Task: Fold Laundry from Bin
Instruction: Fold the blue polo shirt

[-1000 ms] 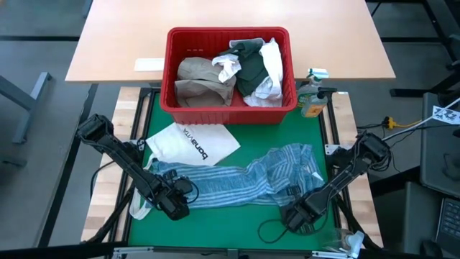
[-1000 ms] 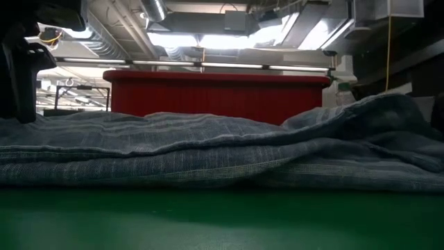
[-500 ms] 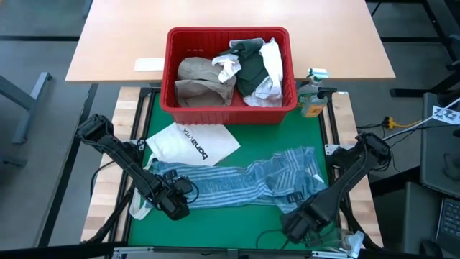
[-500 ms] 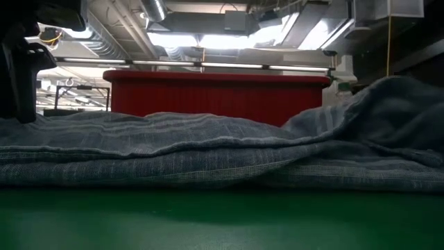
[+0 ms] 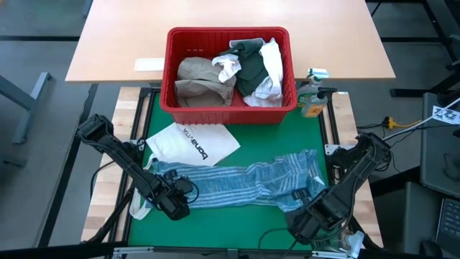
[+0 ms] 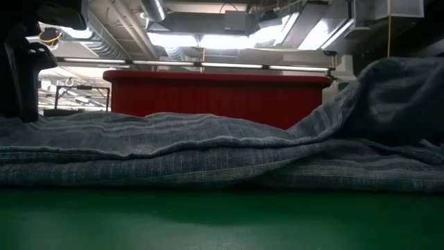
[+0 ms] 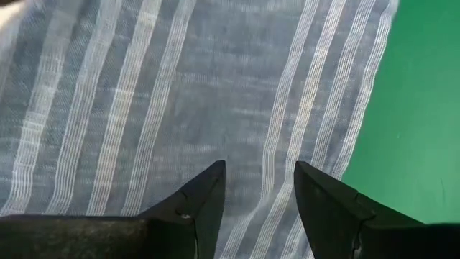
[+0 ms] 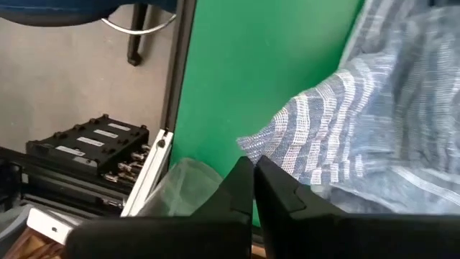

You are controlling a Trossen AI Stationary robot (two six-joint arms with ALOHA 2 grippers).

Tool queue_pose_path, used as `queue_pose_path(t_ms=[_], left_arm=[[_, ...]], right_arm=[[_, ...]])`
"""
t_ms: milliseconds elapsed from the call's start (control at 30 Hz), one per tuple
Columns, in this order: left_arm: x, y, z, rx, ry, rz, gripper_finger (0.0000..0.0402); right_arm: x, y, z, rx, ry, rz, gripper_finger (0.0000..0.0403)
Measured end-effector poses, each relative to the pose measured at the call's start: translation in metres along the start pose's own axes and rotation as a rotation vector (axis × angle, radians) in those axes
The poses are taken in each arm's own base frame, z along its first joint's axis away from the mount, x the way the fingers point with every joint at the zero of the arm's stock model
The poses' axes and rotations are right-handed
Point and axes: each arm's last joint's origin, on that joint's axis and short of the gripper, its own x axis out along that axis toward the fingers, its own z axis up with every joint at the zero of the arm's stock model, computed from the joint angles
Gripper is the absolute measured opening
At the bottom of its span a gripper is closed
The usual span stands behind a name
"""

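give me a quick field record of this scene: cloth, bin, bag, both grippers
cloth: blue-striped cloth spread across the green mat, its right end lifted
bin: red bin at the mat's far edge, holding a tan shirt, dark top and white pieces
bag: white bag flat between bin and cloth
left gripper: open, over the cloth's left end
right gripper: shut on the cloth's right corner, near the mat's front right corner
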Motion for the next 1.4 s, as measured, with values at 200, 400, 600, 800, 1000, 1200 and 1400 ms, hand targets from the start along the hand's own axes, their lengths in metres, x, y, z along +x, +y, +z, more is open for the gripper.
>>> queue_pose_path(t_ms=[200,400,600,800,1000,1200,1400], left_arm=[[-0.002,-0.013,0.016,0.003,-0.266,-0.062,0.016],[-0.001,-0.026,0.065,0.004,-0.654,-0.101,0.016],[0.014,-0.022,0.116,0.034,-0.865,-0.158,0.016],[0.038,-0.014,0.147,0.017,-0.925,-0.297,0.016],[0.069,-0.027,0.172,0.054,-0.886,-0.367,0.016],[0.09,-0.052,0.192,0.168,-0.892,-0.406,0.016],[0.102,-0.074,0.21,0.258,-0.899,-0.37,0.016]], right_arm=[[0.0,0.0,0.001,-0.001,-0.006,0.003,0.0007],[0.0,0.0,0.001,-0.001,-0.01,0.003,0.0007],[0.0,0.0,0.001,-0.006,-0.025,-0.014,0.0007],[0.0,0.0,0.002,-0.007,-0.026,-0.014,0.0007],[0.0,0.0,0.002,-0.007,-0.027,-0.014,0.0007],[0.0,0.0,0.002,-0.008,-0.028,-0.015,0.0007],[0.0,0.0,0.002,-0.009,-0.032,-0.013,0.0007]])
